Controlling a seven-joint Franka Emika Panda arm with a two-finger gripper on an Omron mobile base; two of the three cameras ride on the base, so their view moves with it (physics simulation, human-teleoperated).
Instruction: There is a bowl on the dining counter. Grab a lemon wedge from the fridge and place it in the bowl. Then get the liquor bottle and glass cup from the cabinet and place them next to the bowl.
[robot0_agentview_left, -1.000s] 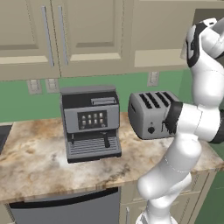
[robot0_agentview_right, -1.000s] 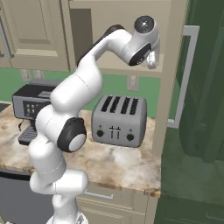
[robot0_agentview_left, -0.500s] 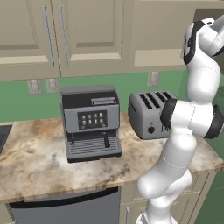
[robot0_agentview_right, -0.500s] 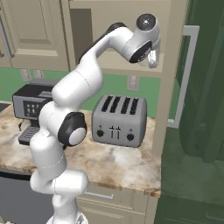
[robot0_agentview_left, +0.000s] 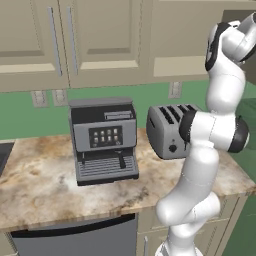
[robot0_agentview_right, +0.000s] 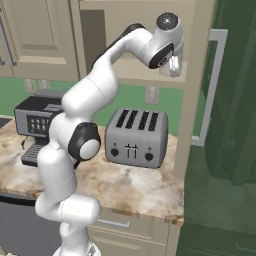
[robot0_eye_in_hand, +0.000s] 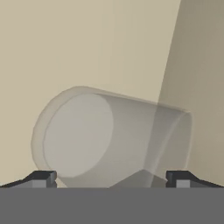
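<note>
Clear glass cup (robot0_eye_in_hand: 113, 140) ahead of open hand (robot0_eye_in_hand: 111, 177) fingertips.

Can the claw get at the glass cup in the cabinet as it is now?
Probably yes. In the hand view the glass cup lies directly ahead of the claw, whose fingers stand apart on either side, with nothing between them.

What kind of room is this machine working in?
A home kitchen, by the look of it: a coffee machine and a toaster stand on a stone counter, with wall cabinets above.
</note>
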